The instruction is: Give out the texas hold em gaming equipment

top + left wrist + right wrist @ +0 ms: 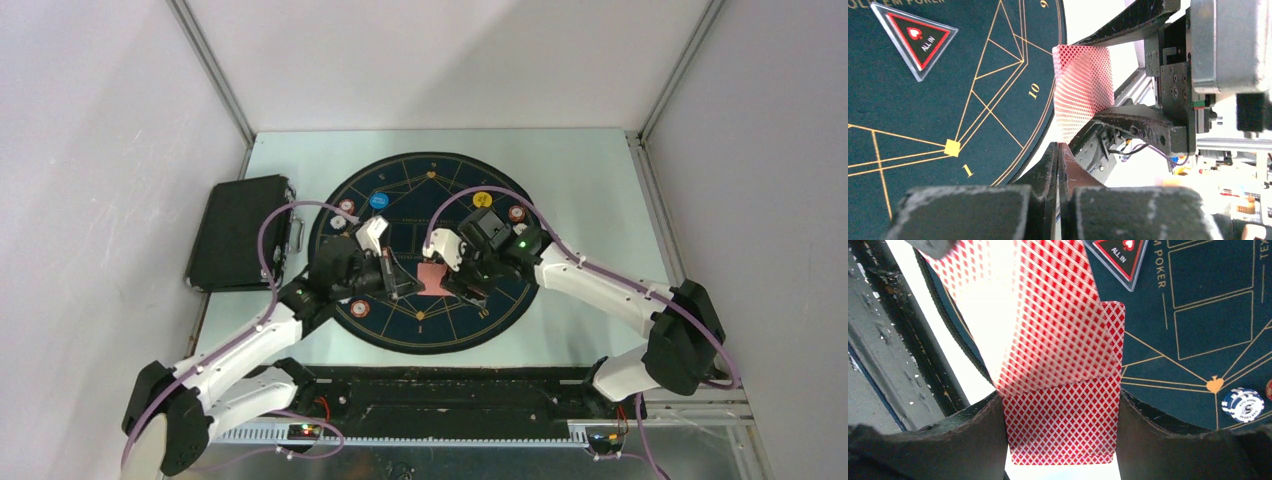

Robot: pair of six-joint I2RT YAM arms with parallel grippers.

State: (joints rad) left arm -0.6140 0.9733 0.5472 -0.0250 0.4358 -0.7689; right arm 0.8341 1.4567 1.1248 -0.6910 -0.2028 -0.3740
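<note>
Over the mat (440, 325), right jaws are gripping the deck (1063, 440); left jaws are pinching its top card (1038, 315). Closed case (235, 235) is lying beside mat.

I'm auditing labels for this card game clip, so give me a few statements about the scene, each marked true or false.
1. The right gripper holds a pack of red-backed cards. True.
2. The left gripper is wide open. False: it is shut, pinching the top card of that pack.
3. The black case lies on the round mat. False: it lies beside the mat, to its left.
4. A triangular token marked ALL IN lies on the mat. True.
5. A blue chip lies on the mat. True.
</note>
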